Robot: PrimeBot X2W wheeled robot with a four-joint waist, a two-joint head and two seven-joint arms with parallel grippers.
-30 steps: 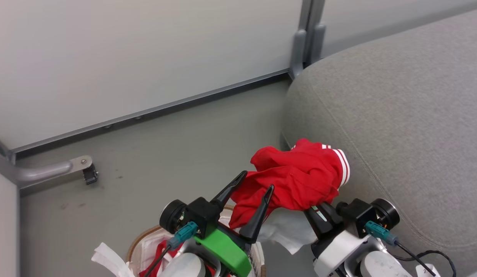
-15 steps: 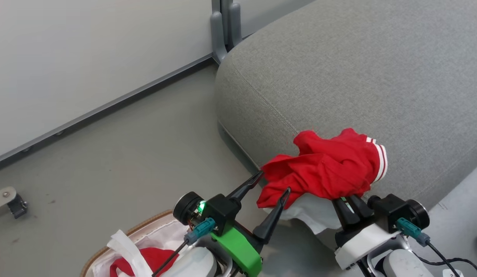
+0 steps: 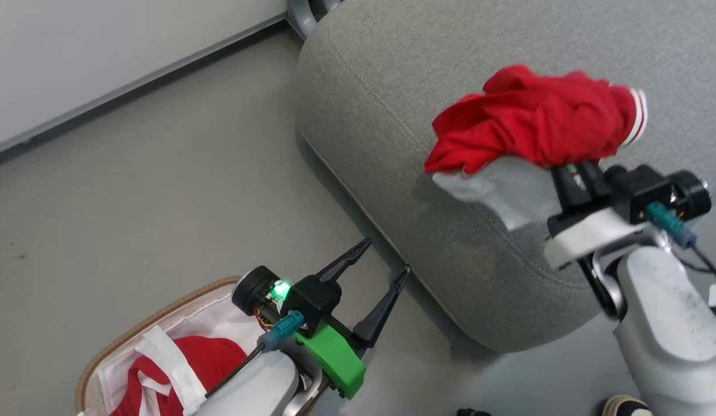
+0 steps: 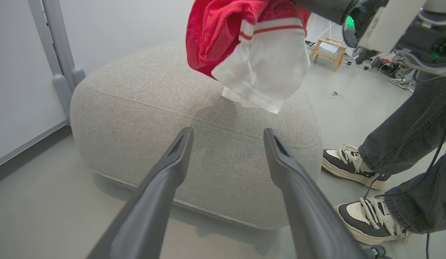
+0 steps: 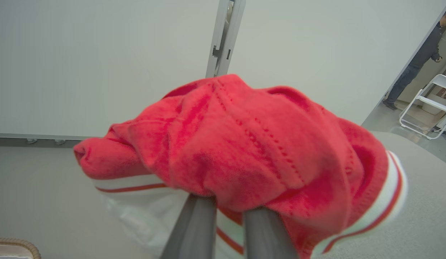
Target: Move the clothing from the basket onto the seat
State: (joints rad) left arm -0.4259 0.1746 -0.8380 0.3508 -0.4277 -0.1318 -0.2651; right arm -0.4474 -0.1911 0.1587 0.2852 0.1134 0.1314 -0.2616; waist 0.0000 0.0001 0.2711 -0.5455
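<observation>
A red garment with a white panel and striped trim (image 3: 537, 124) hangs bunched above the grey sofa (image 3: 392, 86), with my right gripper (image 3: 577, 173) shut on it. The same garment (image 5: 241, 151) drapes over the right fingers (image 5: 194, 223) in the right wrist view, and the garment (image 4: 244, 39) hangs over the sofa (image 4: 144, 118) in the left wrist view. My left gripper (image 3: 378, 268) stands open and empty over the floor beside the sofa's corner. The basket (image 3: 161, 300) sits at the lower left with more red clothing (image 3: 213, 358) on its white liner.
A wall with a metal post (image 3: 303, 11) runs behind the sofa. A person's legs and sneakers (image 4: 356, 165) stand on the floor beyond the sofa, and a small wooden stool (image 4: 327, 50) is further back. A folding chair (image 5: 429, 104) and a distant person (image 5: 413, 68) are at a doorway.
The head camera has swung right. My right gripper has carried the red garment across from the sofa's edge to above the seat. The left gripper stays open, now apart from the garment.
</observation>
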